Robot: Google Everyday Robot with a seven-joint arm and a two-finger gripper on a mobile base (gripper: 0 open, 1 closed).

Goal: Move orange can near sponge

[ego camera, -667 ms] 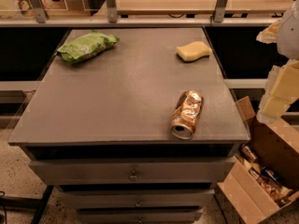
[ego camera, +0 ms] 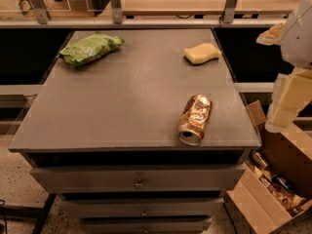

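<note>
The orange can (ego camera: 195, 119) lies on its side near the front right edge of the grey table (ego camera: 122, 106) — dented, creased, its silver round end facing the front. The sponge (ego camera: 202, 53), pale yellow and wavy, sits at the far right, well apart from the can, with bare tabletop between them. A green snack bag (ego camera: 90, 48) lies at the far left. My gripper (ego camera: 285, 104) hangs off the table's right side, above an open cardboard box (ego camera: 287, 155) — its jaws are open.
</note>
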